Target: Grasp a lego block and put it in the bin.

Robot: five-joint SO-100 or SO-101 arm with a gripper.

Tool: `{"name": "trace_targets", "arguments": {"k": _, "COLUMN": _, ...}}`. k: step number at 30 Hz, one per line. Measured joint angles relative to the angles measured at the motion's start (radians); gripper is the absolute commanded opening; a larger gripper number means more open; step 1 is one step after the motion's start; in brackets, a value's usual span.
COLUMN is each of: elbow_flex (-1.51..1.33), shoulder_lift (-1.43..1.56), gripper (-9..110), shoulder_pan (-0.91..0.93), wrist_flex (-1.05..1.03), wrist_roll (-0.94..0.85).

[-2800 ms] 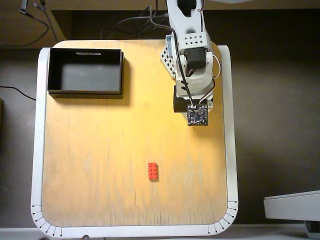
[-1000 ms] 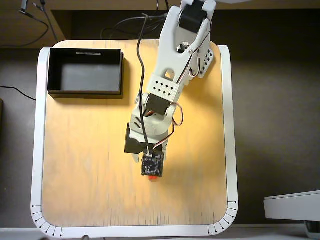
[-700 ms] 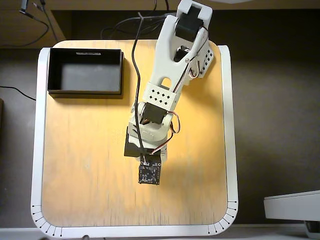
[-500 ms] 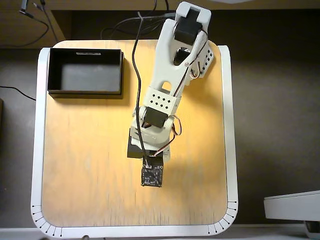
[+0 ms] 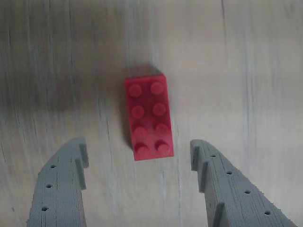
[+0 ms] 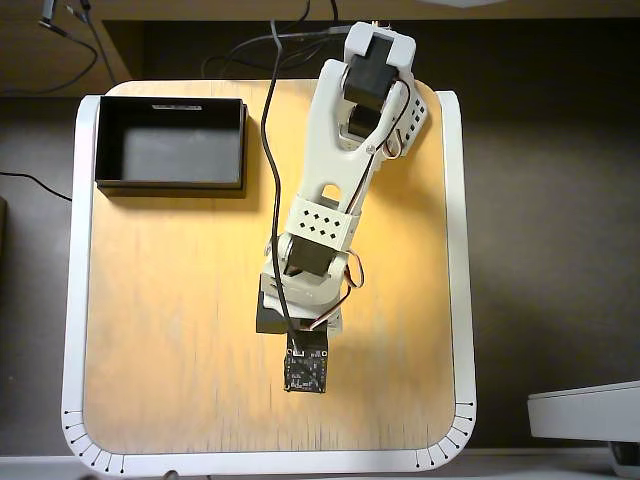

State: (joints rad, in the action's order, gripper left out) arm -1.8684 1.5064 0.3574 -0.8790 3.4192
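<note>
since the earliest overhead frame your arm has swung out from beside its base and stretched down the worktop (image 6: 180,330), and the lego block, which lay bare on the wood then, is now covered from above by the wrist.

nearest to you in the wrist view, the pincer (image 5: 139,153) stands wide open with nothing in its grip: two grey, hole-dotted fingers (image 5: 64,184) rise from the bottom edge, one at the left and one at the right, with a broad gap between them. the lego block (image 5: 147,116) lies flat on the pale wood grain, studs up, two across and four along, its long side running away from the camera and tilted slightly. its near end sits level with the fingertips and between them, touching neither finger; more bare wood shows on its left side than on its right.

in the overhead view the dark circuit board on the wrist sits low on the worktop, a little right of centre, and the block cannot be seen beneath it. farther off, the white arm (image 6: 335,180) runs up to its base at the top edge. the bin (image 6: 170,183) sits in the top left corner, well apart from the pincer, with a pale label strip on its far rim.
</note>
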Motion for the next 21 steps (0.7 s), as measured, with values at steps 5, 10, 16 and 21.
{"name": "trace_targets", "arguments": {"k": 5, "elbow_flex": 0.002, "shoulder_lift": -0.025, "gripper": 22, "shoulder_pan": 0.0, "wrist_flex": 0.012, "wrist_roll": 0.0}}
{"name": "trace_targets", "arguments": {"k": 10, "elbow_flex": 0.002, "shoulder_lift": -0.057, "gripper": 22, "shoulder_pan": 0.002, "wrist_flex": 0.046, "wrist_roll": 0.005}}
{"name": "trace_targets", "arguments": {"k": 16, "elbow_flex": 0.002, "shoulder_lift": -0.08, "gripper": 22, "shoulder_pan": 0.011, "wrist_flex": 0.087, "wrist_roll": 0.011}}
{"name": "trace_targets", "arguments": {"k": 21, "elbow_flex": 0.002, "shoulder_lift": -0.092, "gripper": 22, "shoulder_pan": 0.014, "wrist_flex": 0.112, "wrist_roll": 0.011}}
